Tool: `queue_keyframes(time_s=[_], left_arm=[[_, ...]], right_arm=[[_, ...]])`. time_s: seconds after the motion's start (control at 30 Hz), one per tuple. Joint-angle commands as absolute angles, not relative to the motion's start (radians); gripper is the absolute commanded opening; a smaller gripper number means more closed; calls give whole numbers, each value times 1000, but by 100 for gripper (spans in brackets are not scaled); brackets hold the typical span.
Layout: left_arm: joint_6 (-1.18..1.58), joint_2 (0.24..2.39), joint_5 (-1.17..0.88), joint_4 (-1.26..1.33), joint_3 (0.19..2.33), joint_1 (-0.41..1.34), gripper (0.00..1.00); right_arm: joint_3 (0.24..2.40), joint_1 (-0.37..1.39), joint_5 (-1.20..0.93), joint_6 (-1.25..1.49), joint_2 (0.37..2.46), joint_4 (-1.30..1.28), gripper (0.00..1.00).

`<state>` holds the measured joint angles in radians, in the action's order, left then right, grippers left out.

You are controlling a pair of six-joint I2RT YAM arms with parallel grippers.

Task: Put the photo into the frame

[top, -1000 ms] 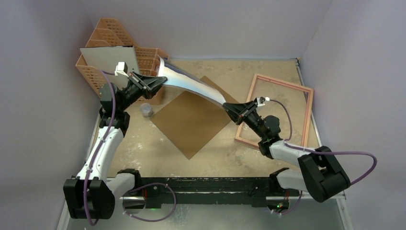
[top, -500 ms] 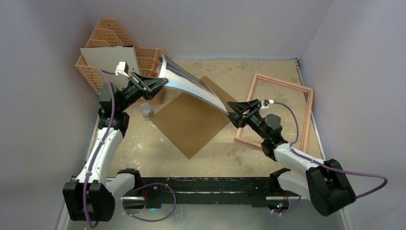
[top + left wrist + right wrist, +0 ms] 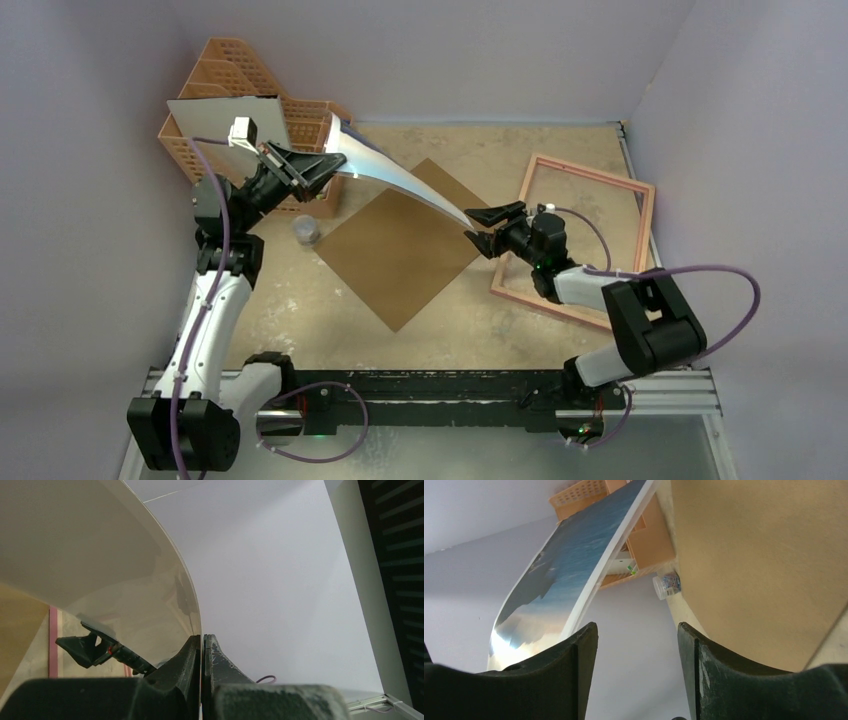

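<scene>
We are partway through, with the main step not yet done. The photo (image 3: pixel 400 182) is off the table, held in the air as a bowed sheet that runs from near the far left corner down toward the table's middle, above the brown backing board (image 3: pixel 400 255) lying flat there. The left gripper (image 3: pixel 335 163) is pinched tight on the photo's upper end, just in front of the orange file rack (image 3: pixel 215 70) in that corner. The right gripper (image 3: pixel 472 225) sits at the photo's lower end with its jaws parted wide. In its wrist view the sea picture (image 3: pixel 569 565) passes outside one finger and the gap between the fingers holds nothing, so we judge that it grips nothing. The frame (image 3: pixel 600 173) lies flat and empty near the table's right edge, well apart from the photo's upper end and just beyond the right gripper. Left to do, as we judge it: carry the print across, square it with the frame's opening, and lay it inside.
</scene>
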<state>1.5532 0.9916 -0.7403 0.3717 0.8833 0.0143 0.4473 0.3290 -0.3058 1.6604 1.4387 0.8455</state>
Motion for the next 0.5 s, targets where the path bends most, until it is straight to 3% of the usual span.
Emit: queue_keyframes(time_s=[0.0,0.27,0.47], left_arm=[[1568,950,-747,478,941,17,0],[1587,927,-752,491,934,16,0],[1602,904,-752,497,925,18,0]], right_arm=[[545,350,-363,1697,1509,902,62],[633,373,-365,1817,1604,884,52],[734,374,-336,1851,1644,778,57]])
